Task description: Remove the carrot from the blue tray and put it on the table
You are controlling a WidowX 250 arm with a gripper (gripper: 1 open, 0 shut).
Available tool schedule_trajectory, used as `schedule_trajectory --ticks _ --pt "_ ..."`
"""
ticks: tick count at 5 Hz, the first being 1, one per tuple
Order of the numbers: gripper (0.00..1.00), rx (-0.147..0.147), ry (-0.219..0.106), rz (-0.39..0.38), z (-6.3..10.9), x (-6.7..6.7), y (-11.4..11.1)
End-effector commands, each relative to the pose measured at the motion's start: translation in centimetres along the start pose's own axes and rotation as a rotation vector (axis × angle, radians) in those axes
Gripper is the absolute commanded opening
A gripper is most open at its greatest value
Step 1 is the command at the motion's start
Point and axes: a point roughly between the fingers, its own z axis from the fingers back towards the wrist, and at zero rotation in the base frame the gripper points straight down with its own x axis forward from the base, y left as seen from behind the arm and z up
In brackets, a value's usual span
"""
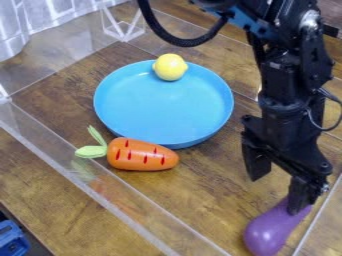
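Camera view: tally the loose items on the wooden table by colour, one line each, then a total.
Orange: 1, the orange plastic toy carrot, on the table beside the plate
Yellow: 1, the small yellow toy lemon, on the plate
Blue: 1, the round blue plastic plate
Purple: 1, the purple toy eggplant
Total: 4

Soft, even light fell from above; my arm (287,120) threw faint shadows on the counter (54,130), pale glare streaked the acrylic walls (40,60), and everything looked slightly grainy.
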Motion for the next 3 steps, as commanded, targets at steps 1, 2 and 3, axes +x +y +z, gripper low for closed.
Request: schedule_trajectory --ticks 1,2,3 --pt "1.00 0.021 -0.040 0.102 0.16 0.24 2.65" --pt "0.00 0.009 -0.044 0.079 0.11 -0.25 2.53" --pt "0.00 -0.008 -0.050 0.057 0.16 -0.45 1.99"
